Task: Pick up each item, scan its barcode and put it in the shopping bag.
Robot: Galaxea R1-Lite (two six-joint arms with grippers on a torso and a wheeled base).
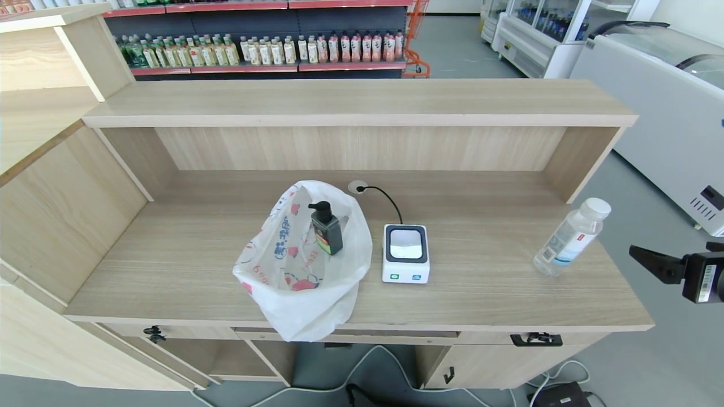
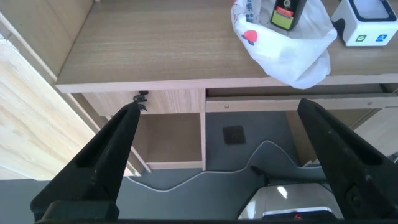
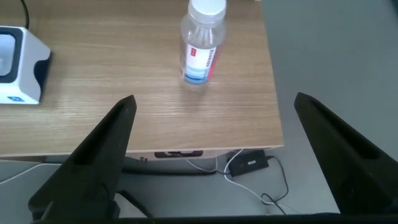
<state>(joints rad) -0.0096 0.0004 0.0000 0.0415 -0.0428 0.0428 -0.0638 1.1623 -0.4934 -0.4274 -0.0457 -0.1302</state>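
Observation:
A white plastic shopping bag (image 1: 305, 265) (image 2: 292, 50) with red print stands open at the middle of the wooden counter (image 1: 481, 294). A dark pump bottle (image 1: 327, 229) (image 2: 287, 14) stands upright inside it. Just to its right sits the white barcode scanner (image 1: 405, 252) (image 3: 18, 65) (image 2: 367, 22). A clear water bottle (image 1: 571, 237) (image 3: 200, 46) with a white cap stands near the counter's right end. My right gripper (image 3: 214, 106) (image 1: 669, 246) is open and empty, off the counter's right front corner, short of the bottle. My left gripper (image 2: 217, 106) is open and empty, raised before the counter's front left.
A raised shelf (image 1: 362, 104) runs along the back of the counter, with side walls at both ends. A black cable (image 1: 390, 200) leads from the scanner to a hole at the back. Drawer handles (image 1: 536, 339) and floor cables (image 2: 205, 177) lie below the front edge.

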